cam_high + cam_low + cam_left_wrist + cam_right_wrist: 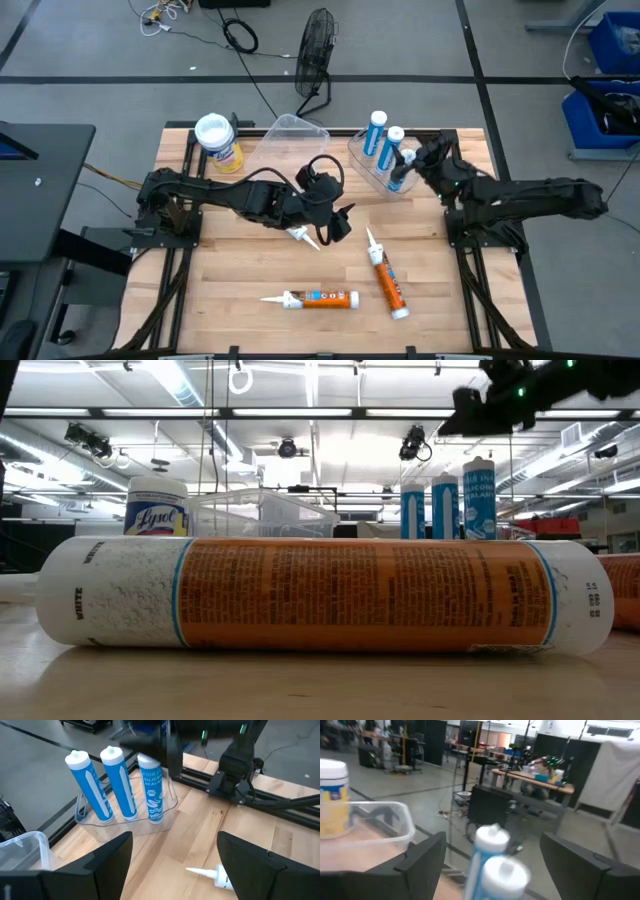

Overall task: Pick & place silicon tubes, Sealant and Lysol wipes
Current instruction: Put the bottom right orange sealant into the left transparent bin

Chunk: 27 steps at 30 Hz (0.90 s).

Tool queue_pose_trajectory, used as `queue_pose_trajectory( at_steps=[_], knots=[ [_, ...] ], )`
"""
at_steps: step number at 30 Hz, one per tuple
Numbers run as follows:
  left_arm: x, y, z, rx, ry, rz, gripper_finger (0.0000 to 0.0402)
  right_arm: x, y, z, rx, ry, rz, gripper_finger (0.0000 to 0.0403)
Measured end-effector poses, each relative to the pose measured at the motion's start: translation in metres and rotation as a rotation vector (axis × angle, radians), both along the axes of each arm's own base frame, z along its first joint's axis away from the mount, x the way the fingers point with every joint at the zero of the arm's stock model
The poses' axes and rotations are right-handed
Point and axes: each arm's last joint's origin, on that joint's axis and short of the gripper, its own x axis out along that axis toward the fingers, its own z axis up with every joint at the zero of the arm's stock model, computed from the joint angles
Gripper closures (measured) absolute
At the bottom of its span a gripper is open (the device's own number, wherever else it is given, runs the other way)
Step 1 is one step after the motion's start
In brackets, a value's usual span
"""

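Three blue silicone tubes (385, 140) with white caps stand upright in a clear bin (362, 160) at the far right; they also show in the left wrist view (120, 782). My right gripper (403, 168) is open just above them, and its wrist view shows two white caps (492, 840) between its fingers. My left gripper (338, 222) is open and empty over the table's middle. Two orange sealant tubes (322, 298) (388, 280) lie flat on the table near the front. The yellow Lysol wipes canister (218, 142) stands upright at the far left.
A second clear bin (290, 135) stands between the Lysol canister and the tube bin. A white nozzle tip (302, 238) shows beside my left arm. One orange tube (310, 595) fills the low view. Black frame rails (470, 240) run along the table's sides.
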Motion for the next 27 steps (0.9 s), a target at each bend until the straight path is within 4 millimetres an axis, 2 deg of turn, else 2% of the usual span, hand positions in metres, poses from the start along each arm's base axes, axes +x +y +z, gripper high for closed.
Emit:
queue_pose_trajectory(
  at_steps=[3, 6, 10, 15, 17, 20, 24, 27],
  knots=[
    [0.0, 0.0, -0.001, -0.032, 0.009, -0.014, 0.0106, -0.003, 0.0, 0.031, -0.012, 0.05, -0.022, 0.0078],
    [-0.001, -0.001, -0.003, -0.064, 0.04, -0.064, 0.0106, -0.009, 0.003, 0.066, 0.045, 0.014, 0.03, 0.0078],
    [-0.003, -0.003, -0.007, -0.101, 0.101, -0.143, 0.0106, -0.017, 0.012, 0.103, 0.174, 0.04, 0.281, 0.0078],
    [-0.005, -0.007, -0.008, -0.133, 0.151, -0.317, 0.0106, -0.025, 0.028, 0.129, 0.403, 0.108, 0.595, 0.0078],
    [-0.006, -0.008, -0.009, -0.154, 0.174, -0.354, 0.0106, -0.024, 0.035, 0.132, 0.487, 0.132, 0.654, 0.0078],
    [-0.008, -0.008, -0.011, -0.158, 0.205, -0.357, 0.0106, -0.015, 0.048, 0.126, 0.62, 0.188, 0.713, 0.0081],
    [-0.01, -0.006, -0.014, -0.159, 0.244, -0.336, 0.0106, 0.002, 0.075, 0.104, 0.801, 0.329, 0.712, 0.0088],
    [-0.013, -0.003, -0.017, -0.181, 0.278, -0.3, 0.0106, 0.015, 0.098, 0.084, 0.888, 0.465, 0.649, 0.0095]
  ],
)
